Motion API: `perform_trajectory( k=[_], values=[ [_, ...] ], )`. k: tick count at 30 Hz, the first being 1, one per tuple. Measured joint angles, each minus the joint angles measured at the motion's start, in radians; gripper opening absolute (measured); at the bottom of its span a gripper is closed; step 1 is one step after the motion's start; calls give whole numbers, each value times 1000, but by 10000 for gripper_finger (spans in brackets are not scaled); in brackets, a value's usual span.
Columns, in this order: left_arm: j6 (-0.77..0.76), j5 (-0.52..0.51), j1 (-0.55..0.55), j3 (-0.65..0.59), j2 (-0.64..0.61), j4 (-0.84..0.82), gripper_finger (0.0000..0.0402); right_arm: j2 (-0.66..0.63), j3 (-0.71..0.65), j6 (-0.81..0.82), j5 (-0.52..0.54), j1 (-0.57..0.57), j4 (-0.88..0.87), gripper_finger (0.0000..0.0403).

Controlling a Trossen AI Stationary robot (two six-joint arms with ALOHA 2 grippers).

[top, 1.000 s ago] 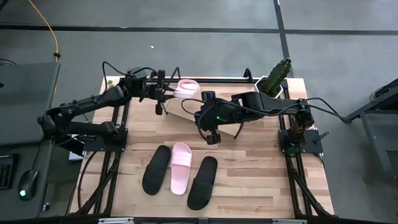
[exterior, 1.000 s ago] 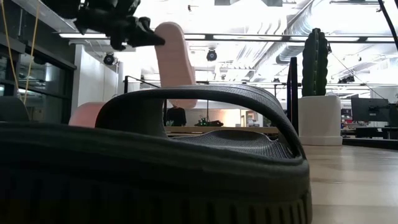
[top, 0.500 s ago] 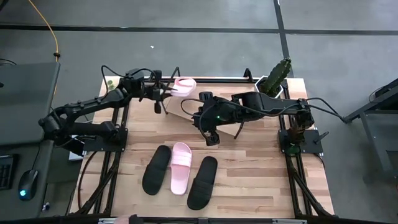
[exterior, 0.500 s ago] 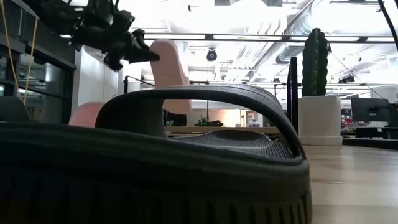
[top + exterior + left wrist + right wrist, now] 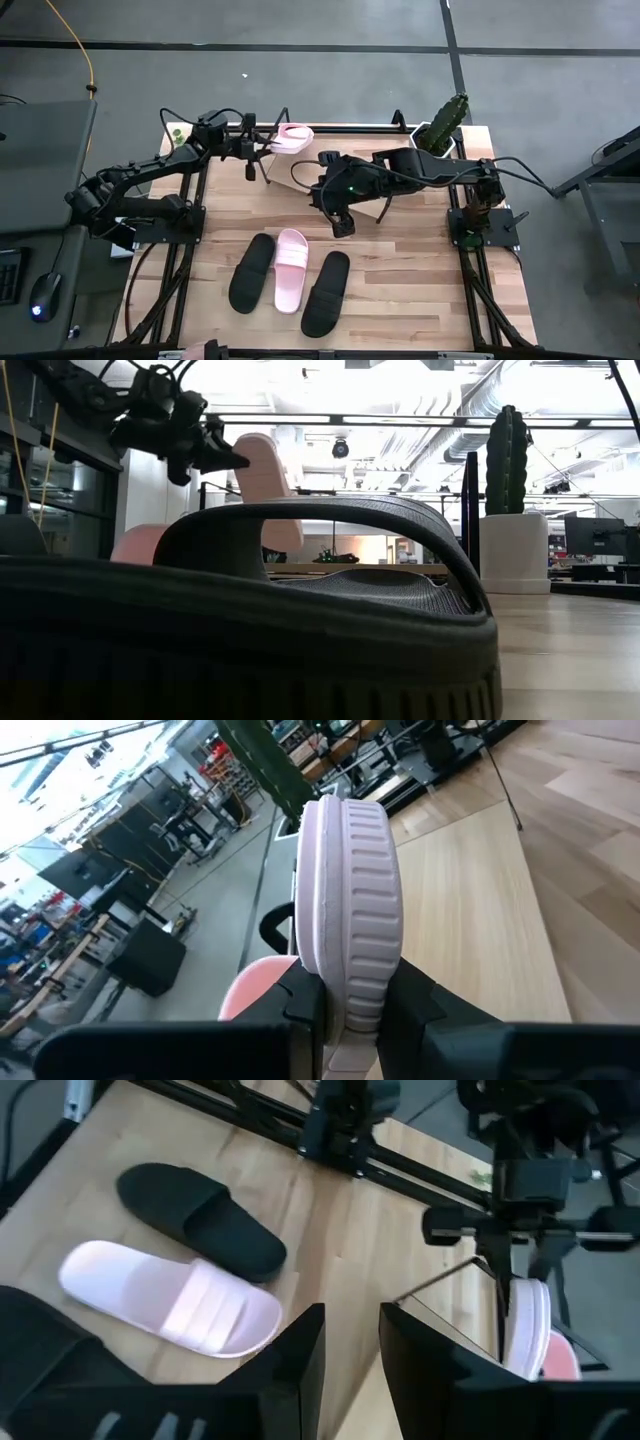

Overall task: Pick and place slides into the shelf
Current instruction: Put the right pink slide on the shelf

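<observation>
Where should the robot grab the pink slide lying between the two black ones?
Probably by one long edge of the pink slide, coming straight down from above. It lies flat, strap up, with a black slide close on either side, so a sideways approach is crowded.

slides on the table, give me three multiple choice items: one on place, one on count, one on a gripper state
1. Where is the held pink slide?
A. at the shelf, far side of the table
B. beside the cactus
C. on the floor

2. How many slides lie flat on the near tabletop?
A. one
B. three
C. four

3. The left gripper is
A. open and empty
B. shut on a black slide
C. shut on the pink slide

Answers: 1 A, the high view shows it raised by the shelf. 2 B, two black and one pink lie together. 3 C, the left wrist view shows its fingers pinching the pink sole.
</observation>
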Motion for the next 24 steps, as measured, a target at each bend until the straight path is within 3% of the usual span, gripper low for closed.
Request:
perform_trajectory(
  k=[11,21,24],
  values=[
    [-1,5,0,1,160,99,42,0,0,0,-17,0,0,87],
    [-2,-46,0,0,160,85,42,0,0,0,-21,0,-2,87],
    [-6,-52,0,2,159,69,59,0,0,0,-23,0,-2,87]
  ],
)
